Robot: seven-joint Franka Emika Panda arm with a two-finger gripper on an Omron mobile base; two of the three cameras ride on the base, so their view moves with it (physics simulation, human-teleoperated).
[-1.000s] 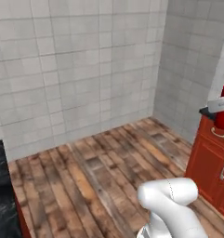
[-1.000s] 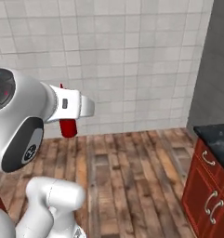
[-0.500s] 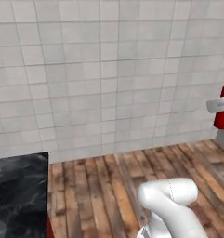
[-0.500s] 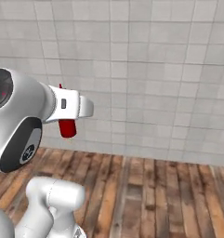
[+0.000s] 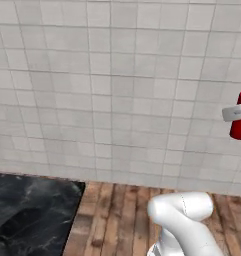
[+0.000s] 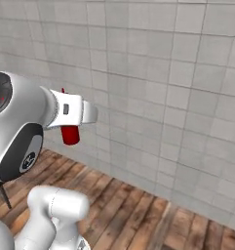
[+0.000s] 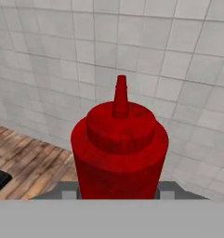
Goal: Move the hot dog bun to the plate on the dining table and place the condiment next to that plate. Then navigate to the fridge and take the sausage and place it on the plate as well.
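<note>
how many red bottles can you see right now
1: the condiment, held in the gripper up in the air before the tiled wall. Others may be out of frame.

The condiment (image 7: 119, 153) looked like smooth dark red plastic with a soft sheen, its narrow nozzle at twelve o'clock in the hand view. The gripper (image 6: 76, 111) holding it had a smooth, matt white plastic-looking shell. The wall (image 5: 112, 85) was pale grey tile, faintly glossy, with thin grout lines. The floor (image 6: 138, 215) was brown wood planking, worn-looking. At seven o'clock in the left base view, the dining table (image 5: 29, 212) showed glossy black marble veined in white.
</note>
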